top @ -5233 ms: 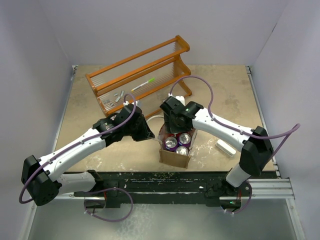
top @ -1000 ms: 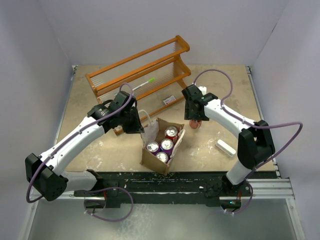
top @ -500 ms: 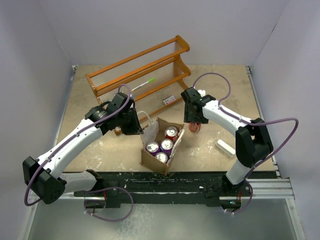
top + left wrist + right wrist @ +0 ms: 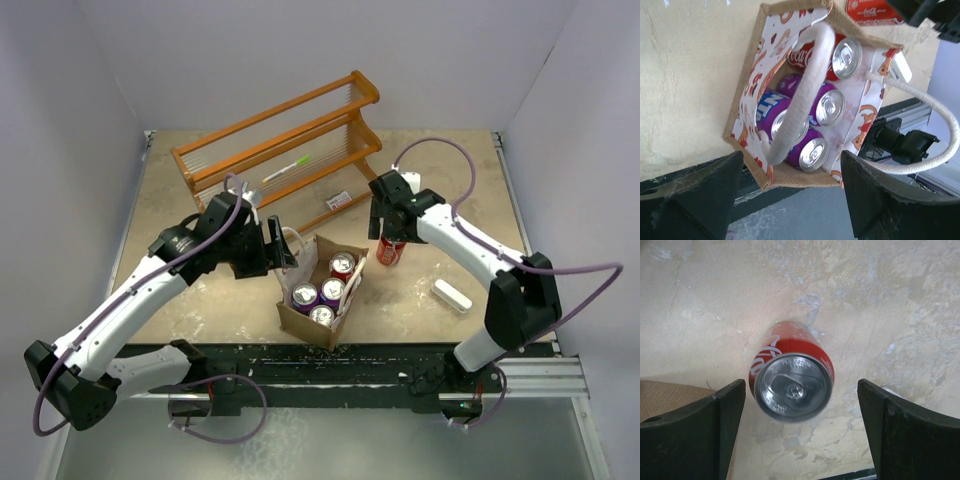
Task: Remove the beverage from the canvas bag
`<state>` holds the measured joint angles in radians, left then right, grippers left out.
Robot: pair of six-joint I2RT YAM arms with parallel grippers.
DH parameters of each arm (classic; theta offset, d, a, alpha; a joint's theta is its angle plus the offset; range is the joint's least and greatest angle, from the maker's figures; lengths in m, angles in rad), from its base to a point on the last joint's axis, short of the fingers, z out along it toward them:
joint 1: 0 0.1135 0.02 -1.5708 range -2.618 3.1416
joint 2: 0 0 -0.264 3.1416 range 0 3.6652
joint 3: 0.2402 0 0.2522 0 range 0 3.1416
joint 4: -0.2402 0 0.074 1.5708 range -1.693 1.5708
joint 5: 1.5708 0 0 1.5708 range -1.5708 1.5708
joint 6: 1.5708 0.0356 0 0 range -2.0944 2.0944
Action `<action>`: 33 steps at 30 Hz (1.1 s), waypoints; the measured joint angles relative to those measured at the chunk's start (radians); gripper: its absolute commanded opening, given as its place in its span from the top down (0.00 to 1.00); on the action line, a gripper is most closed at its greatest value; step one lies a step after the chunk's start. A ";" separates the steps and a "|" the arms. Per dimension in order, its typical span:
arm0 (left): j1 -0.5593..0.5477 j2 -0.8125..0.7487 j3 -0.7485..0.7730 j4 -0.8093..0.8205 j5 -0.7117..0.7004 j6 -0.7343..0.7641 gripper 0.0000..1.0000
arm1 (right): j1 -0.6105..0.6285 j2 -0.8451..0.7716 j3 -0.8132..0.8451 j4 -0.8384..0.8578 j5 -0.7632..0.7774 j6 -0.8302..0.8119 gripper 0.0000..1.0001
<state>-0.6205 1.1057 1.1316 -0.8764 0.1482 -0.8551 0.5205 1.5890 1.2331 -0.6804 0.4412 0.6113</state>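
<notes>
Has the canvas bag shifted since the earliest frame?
Yes. The canvas bag now sits further left, away from the white block.

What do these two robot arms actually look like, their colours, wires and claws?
The left arm and right arm share smooth white shells between chunky black joints. A thin purple cable loops loosely along each. The left gripper and right gripper are matte black, each with two broad wedge-shaped fingers, slightly dusty.

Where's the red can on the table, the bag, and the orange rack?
red can (image 4: 792, 387): right wrist view, its silver lid.
canvas bag (image 4: 754, 85): left wrist view, its printed inner wall.
orange rack (image 4: 368, 95): top view, its right end post.
</notes>
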 measured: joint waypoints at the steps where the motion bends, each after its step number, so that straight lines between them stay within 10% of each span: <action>1: 0.000 -0.011 -0.012 0.000 0.009 -0.001 0.16 | 0.000 -0.021 0.000 -0.006 0.003 0.000 0.05; 19: -0.004 -0.208 -0.264 0.034 0.179 -0.086 0.18 | 0.000 -0.379 -0.199 -0.032 -0.208 -0.002 0.00; 33: -0.005 -0.266 -0.322 0.047 0.152 -0.150 0.19 | -0.002 -0.459 0.221 -0.012 -0.452 -0.164 0.00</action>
<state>-0.6250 0.8398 0.8093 -0.8295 0.3000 -1.0050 0.5190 1.1305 1.4544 -0.6926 -0.0113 0.4473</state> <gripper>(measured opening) 0.798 0.998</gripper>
